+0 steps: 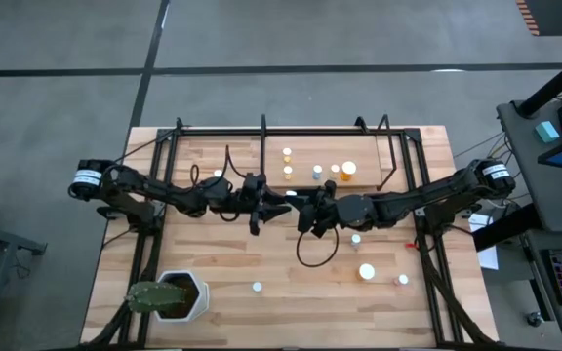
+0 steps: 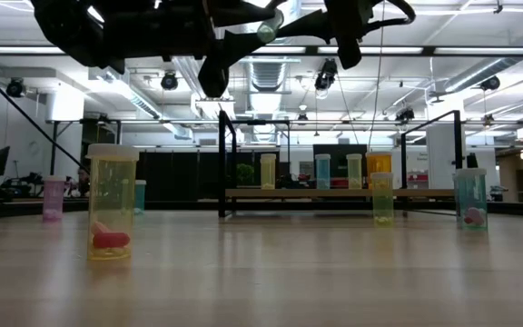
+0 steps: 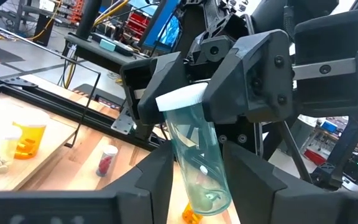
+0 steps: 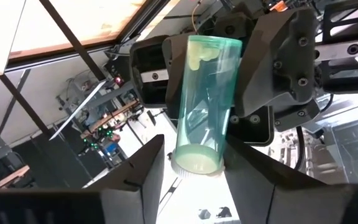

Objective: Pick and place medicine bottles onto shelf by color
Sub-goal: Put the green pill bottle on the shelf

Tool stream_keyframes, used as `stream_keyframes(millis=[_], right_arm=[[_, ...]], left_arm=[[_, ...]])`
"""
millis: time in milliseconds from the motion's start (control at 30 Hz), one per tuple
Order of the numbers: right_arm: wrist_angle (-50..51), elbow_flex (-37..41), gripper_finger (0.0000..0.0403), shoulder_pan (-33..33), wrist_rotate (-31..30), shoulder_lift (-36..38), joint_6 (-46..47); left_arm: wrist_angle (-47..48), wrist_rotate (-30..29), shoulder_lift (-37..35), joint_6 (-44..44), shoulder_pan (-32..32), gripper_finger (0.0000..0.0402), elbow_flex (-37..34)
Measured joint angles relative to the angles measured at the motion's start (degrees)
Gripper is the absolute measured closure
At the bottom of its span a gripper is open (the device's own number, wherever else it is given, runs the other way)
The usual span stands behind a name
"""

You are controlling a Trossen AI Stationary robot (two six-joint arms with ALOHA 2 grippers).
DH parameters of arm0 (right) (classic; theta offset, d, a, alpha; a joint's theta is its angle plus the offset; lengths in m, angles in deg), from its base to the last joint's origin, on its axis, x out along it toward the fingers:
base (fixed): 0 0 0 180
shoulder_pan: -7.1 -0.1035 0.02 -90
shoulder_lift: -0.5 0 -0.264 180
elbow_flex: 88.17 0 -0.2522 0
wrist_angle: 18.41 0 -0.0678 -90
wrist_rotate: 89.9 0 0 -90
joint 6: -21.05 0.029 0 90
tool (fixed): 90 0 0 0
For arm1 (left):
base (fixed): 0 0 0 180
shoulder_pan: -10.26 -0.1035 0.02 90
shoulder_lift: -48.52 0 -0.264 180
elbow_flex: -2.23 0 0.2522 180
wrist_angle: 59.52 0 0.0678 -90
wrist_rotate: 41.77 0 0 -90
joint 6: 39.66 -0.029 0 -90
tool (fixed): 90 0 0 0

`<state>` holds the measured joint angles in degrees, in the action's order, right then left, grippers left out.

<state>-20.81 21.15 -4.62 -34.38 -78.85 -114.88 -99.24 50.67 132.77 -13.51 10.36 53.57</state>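
A teal-green medicine bottle (image 3: 197, 155) with a white cap is up in the air over the table's middle, between my two grippers; it also shows in the right wrist view (image 4: 207, 99) and the low view (image 2: 269, 27). My left gripper (image 1: 279, 203) comes from the table's left and my right gripper (image 1: 310, 207) from the right, and both are shut on the bottle. The shelf (image 1: 364, 148) lies at the far side, with several bottles standing on it. Other bottles stand on the tabletop, such as a yellowish one (image 2: 112, 204). My left gripper pinches the bottle's base end (image 3: 207, 196) between its two fingers, coming level from the table's left, the fingers along the bottle. My right gripper pinches the cap end (image 4: 197, 163) between its two fingers, coming level from the table's right. The bottle lies about level between them, clear of the table.
A white hexagonal plant pot (image 1: 179, 295) stands at the near left. Loose bottles stand at the near right (image 1: 367, 272) and near middle (image 1: 257, 288). Black frame bars (image 1: 154, 224) run along the table's left and right sides and behind the shelf.
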Motion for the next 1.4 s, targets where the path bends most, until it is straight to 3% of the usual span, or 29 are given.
stream_keyframes(millis=[233,433,733,933,1033,1167,1233,1300,1367,1400], right_arm=[[0.0,0.0,0.0275,0.0,0.1,0.0,-0.1],[-0.8,0.0,0.0277,0.0,0.0,0.0,3.5],[-2.6,0.0,0.0243,0.0,-3.0,0.4,5.0],[-4.1,0.0,0.0235,0.0,-8.3,1.5,15.4],[-5.5,0.1,0.0239,0.1,-11.8,3.4,29.6],[-1.0,0.0,0.0252,1.8,-10.7,8.9,68.8],[9.0,0.0,0.0258,3.3,-1.1,12.9,91.9],[15.7,0.0,0.0263,5.4,16.3,15.3,110.8],[17.0,0.4,0.0265,6.6,28.9,15.9,122.0],[16.4,0.8,0.0265,6.3,30.9,15.7,124.4]], left_arm=[[0.1,-0.2,0.0,0.2,0.0,0.0326,-0.1],[0.0,-0.2,0.0,-0.1,0.0,0.0325,-0.1],[-0.1,1.2,0.0,-1.2,0.1,0.0324,-0.2],[-0.1,3.9,0.0,-8.0,0.1,0.0324,-0.3],[0.0,5.0,-0.7,-18.6,0.1,0.0324,-0.4],[0.2,5.0,-2.6,-33.2,0.3,0.0324,-1.4],[0.0,4.2,-3.3,-38.6,0.3,0.0324,-1.5],[1.2,2.5,-4.1,-41.7,0.3,0.0324,-1.6],[3.2,0.0,-4.5,-43.4,0.3,0.0324,-1.5],[4.3,-0.9,-4.5,-43.5,0.3,0.0324,-1.6]])
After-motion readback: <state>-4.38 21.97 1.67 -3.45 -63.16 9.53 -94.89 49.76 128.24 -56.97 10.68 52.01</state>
